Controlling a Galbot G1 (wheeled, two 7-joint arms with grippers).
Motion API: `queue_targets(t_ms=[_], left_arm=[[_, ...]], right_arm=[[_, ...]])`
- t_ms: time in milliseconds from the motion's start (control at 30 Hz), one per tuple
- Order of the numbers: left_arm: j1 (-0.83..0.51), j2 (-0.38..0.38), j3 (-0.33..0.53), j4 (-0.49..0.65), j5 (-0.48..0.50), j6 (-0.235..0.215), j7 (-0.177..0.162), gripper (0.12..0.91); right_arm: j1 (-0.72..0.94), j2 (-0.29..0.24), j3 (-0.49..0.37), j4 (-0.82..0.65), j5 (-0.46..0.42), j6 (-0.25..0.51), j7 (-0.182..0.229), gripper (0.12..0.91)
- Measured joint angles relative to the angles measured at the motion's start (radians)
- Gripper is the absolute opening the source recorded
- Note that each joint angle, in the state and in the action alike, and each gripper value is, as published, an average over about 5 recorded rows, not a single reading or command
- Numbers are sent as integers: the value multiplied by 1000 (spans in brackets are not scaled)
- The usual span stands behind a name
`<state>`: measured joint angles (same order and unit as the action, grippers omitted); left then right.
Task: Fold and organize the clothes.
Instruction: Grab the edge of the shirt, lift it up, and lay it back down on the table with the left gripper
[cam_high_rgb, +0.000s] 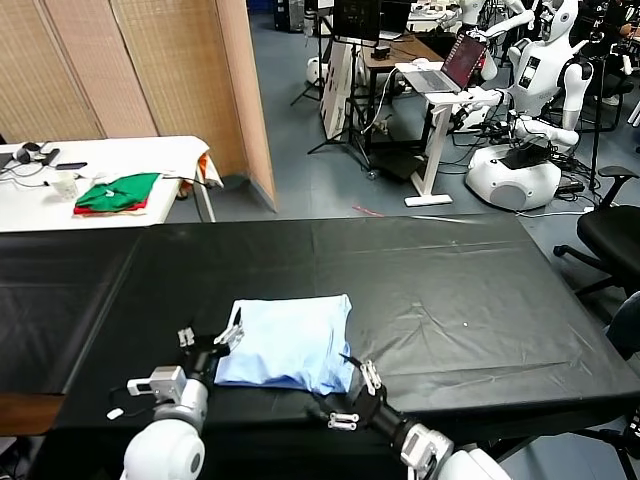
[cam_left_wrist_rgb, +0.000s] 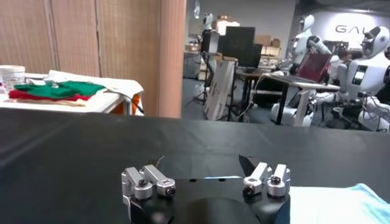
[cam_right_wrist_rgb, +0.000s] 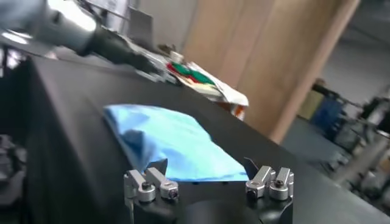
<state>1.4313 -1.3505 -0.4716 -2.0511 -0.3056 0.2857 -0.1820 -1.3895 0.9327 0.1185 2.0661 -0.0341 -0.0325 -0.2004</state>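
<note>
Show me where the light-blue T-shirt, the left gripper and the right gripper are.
light-blue T-shirt (cam_high_rgb: 290, 340), head view, middle of the folded fabric.
left gripper (cam_high_rgb: 211, 340), head view, midway between its open fingertips, at the shirt's left edge.
right gripper (cam_high_rgb: 357, 381), head view, midway between its open fingertips, at the shirt's near right corner.

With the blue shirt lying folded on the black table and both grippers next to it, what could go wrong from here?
1. The T-shirt is loosely folded with a puffy near edge; it may spring open or stay uneven.
2. The open right gripper sits at the shirt's near corner and could snag the fabric when it moves.
3. The open left gripper is at the shirt's left edge; a sideways move might drag the shirt across the black table.
</note>
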Motion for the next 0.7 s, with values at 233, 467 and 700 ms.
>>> queue_targets(t_ms=[233, 467, 700], left_arm=[[13, 0, -3, 0, 5, -5, 0, 907], [19, -3, -3, 2, 8, -12, 0, 907], [21, -5, -2, 2, 10, -16, 0, 907]], right_arm=[[-6, 11, -51, -28, -1, 16, 12, 907], [-6, 37, -75, -55, 9, 8, 32, 789], [-13, 46, -80, -74, -3, 3, 35, 462]])
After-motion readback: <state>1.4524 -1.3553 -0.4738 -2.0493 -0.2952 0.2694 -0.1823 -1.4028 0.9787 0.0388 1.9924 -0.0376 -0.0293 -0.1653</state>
